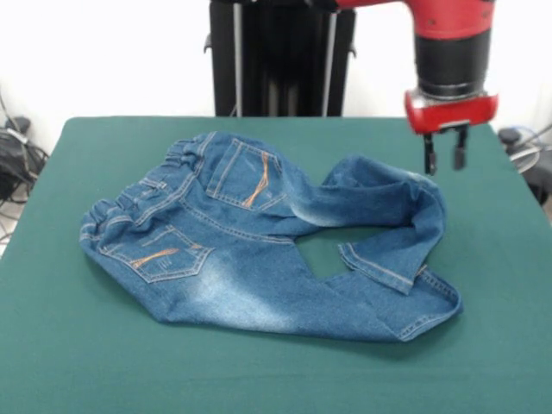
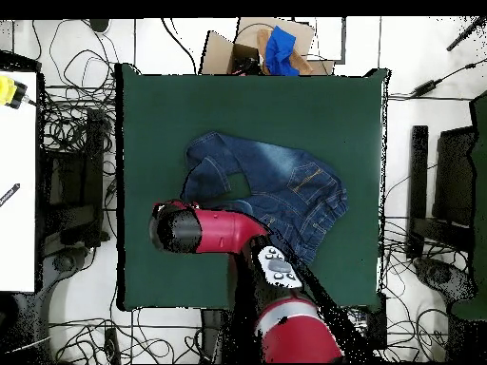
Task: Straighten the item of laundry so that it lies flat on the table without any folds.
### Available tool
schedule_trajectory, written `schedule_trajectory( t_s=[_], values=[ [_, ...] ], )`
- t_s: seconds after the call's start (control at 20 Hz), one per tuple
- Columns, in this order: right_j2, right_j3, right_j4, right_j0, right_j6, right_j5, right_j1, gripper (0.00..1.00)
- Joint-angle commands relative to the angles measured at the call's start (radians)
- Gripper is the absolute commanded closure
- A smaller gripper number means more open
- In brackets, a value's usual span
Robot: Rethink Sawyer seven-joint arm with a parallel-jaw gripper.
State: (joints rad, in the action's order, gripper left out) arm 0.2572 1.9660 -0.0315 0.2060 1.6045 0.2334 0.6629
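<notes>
The blue denim jeans (image 1: 250, 250) lie back side up on the dark green table (image 1: 103, 362), orange stitching on both back pockets, gathered waistband at the left. One leg runs right and is folded back on itself, its cuff lying near the middle. My gripper (image 1: 445, 160) hangs open and empty just above the fold at the right end of that leg, not touching it. In the overhead view the jeans (image 2: 276, 185) lie mid-table and the arm (image 2: 204, 231) covers the gripper.
The black pedestal (image 1: 280, 56) stands at the table's far side. Cables lie off the table's left edge (image 1: 13, 159) and right edge (image 1: 522, 147). A cardboard box with blue cloth (image 2: 276, 48) sits beyond the table in the overhead view.
</notes>
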Motion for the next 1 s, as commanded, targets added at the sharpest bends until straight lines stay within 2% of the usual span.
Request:
schedule_trajectory(
  t_s=[0.05,0.25,0.45,0.65,0.9,1.0],
  values=[
    [-0.027,0.065,-0.052,0.011,0.274,-0.107,-0.013,0.0],
    [0.001,0.072,-0.04,0.045,0.255,-0.121,-0.022,0.0],
    [0.0,0.076,-0.047,0.042,0.265,-0.132,-0.027,0.0],
    [0.038,0.064,-0.038,0.07,0.265,-0.197,-0.097,0.0],
    [0.062,0.071,-0.022,0.099,0.254,-0.233,-0.117,0.0],
    [0.05,0.041,-0.012,0.105,0.229,-0.228,-0.138,0.0]
  ],
)
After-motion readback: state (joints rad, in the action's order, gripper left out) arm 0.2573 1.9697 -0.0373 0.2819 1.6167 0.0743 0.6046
